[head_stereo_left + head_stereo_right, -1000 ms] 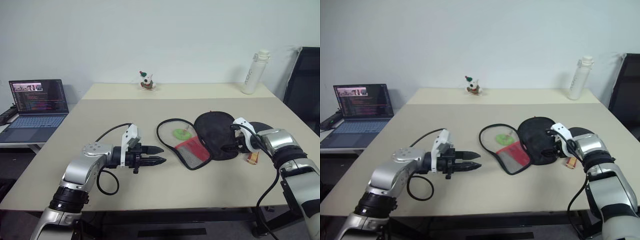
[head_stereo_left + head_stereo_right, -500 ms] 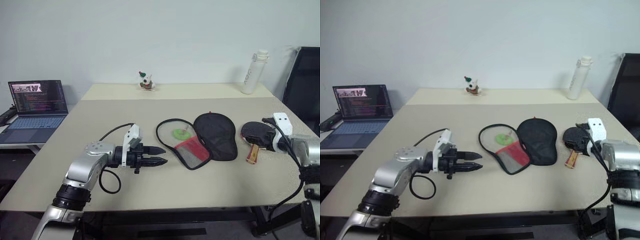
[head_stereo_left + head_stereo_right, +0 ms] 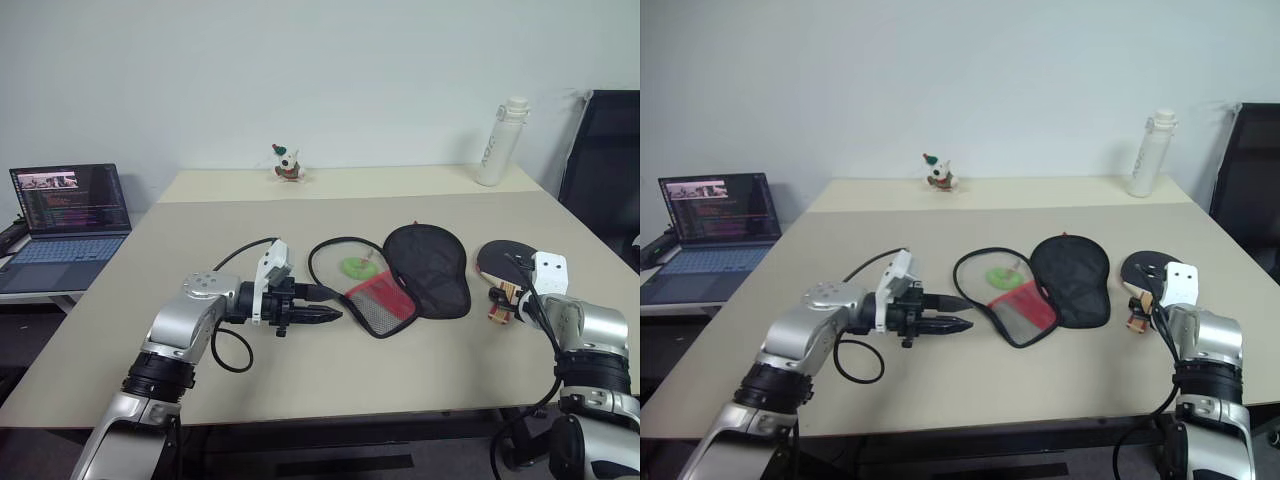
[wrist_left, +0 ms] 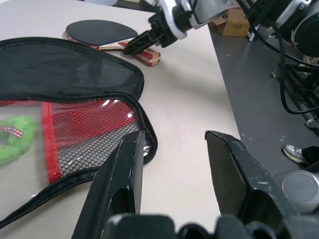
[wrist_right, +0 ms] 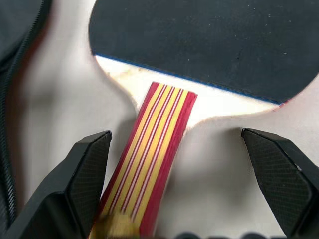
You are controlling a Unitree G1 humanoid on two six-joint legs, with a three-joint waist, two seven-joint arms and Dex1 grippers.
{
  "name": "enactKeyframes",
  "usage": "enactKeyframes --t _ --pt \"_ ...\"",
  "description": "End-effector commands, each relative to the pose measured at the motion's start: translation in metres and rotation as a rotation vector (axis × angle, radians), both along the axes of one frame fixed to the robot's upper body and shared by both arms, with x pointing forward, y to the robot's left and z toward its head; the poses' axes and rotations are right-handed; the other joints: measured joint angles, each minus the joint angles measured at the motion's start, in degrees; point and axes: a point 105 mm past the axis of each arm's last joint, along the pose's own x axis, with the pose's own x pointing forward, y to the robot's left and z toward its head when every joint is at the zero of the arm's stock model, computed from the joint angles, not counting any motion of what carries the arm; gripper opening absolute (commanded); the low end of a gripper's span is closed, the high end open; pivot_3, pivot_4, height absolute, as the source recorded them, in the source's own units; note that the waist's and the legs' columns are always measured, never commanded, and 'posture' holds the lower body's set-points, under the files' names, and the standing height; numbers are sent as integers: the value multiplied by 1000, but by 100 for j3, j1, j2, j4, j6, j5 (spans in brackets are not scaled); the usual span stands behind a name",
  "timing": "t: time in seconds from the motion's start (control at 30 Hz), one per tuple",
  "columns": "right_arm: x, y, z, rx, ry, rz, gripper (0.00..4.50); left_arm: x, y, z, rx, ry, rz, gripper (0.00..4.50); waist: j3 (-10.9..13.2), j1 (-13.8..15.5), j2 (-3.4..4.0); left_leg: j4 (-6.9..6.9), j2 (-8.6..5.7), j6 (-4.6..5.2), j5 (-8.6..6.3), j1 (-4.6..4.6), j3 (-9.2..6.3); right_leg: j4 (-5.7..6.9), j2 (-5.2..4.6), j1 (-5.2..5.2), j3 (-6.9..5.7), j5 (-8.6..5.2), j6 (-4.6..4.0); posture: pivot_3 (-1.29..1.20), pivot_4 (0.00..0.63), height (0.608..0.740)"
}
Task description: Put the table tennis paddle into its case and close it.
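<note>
- Right gripper (image 5: 184, 169) moved off the case (image 3: 425, 268) to the table tennis paddle (image 3: 503, 262); fingers spread wide astride its handle.
- Left gripper (image 3: 322, 304) fingers parted, empty, beside the case on the tabletop (image 3: 200, 240).

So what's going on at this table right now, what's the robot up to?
The robot is about to pick up the table tennis paddle, which lies flat on the table to the right of the case. Its right pincer is wide open, fingers either side of the striped handle, not gripping yet. The case lies unzipped and open, a green charm inside. The left pincer hovers open by the case's edge, holding nothing.
</note>
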Motion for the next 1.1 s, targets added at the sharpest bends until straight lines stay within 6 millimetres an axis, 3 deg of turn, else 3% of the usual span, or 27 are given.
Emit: enactKeyframes --t 0.03,0.17,0.27,0.57,0.7,0.83,0.97,1.1 --pt "12 -4 8 -54 -28 -5 4491 -2 -3 11 0 -59 -20 2103 -1 -7 -2 1 0 0 0 1 2 1 0 0 2 1 2 0 150 740" --pt "20 -7 3 -99 -5 -3 4491 -2 -2 12 -6 -63 -11 2103 -4 -48 -7 13 1 0 0 3 13 -2 2 2 15 14 17 0 150 740" --pt "22 -11 3 -103 -5 -19 3961 -2 0 14 -15 -62 1 2103 -6 -87 -10 20 1 5 4 4 23 -8 1 6 23 29 21 0 150 740" --pt "28 -14 18 -88 -68 -41 1217 -3 5 11 -1 -61 20 2103 -8 -72 -14 19 -2 11 7 -1 23 -14 0 6 25 35 24 0 150 740" --pt "32 -14 48 -66 -164 -65 1114 -2 6 11 0 -62 26 2103 -6 -71 -11 17 -2 11 7 -3 23 -17 0 3 25 35 24 0 150 740" --pt "32 0 89 -52 -282 -32 1114 -2 7 11 -2 -60 34 2103 2 -94 1 6 0 11 7 -11 24 -15 1 -12 27 34 23 0 150 740" --pt "27 33 113 46 -364 35 1114 -3 6 10 -3 -57 34 2103 3 -136 3 -4 6 11 7 -14 28 -11 8 -26 31 34 22 0 150 740" --pt "19 77 107 96 -338 156 1114 -3 4 10 -8 -54 32 2103 3 -133 3 -5 16 12 7 -10 22 -6 18 -26 26 33 21 0 150 740"
